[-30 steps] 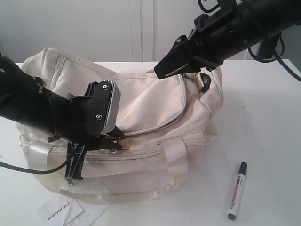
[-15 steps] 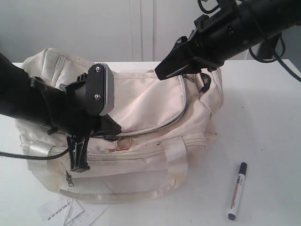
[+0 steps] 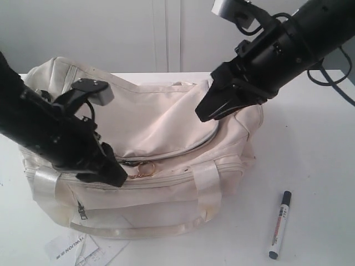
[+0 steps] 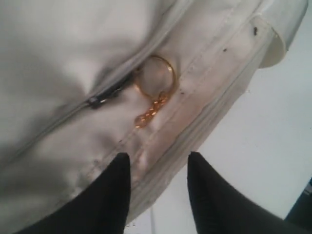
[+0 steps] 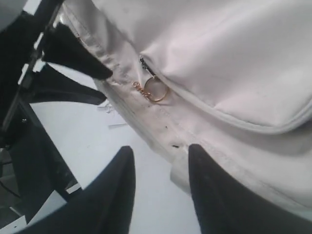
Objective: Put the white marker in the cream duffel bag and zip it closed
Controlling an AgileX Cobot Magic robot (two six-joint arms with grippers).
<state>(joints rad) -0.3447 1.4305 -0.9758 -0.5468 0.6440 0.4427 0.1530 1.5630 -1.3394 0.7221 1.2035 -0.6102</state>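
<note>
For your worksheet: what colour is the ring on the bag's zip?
Gold ring, clearest in the left wrist view.

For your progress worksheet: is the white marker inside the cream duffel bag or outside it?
Outside. The white marker lies flat on the white table, apart from the cream duffel bag.

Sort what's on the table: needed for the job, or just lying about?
Job: cream duffel bag, white marker, gold zip ring.
Lying about: printed paper slip beside the bag.
</note>
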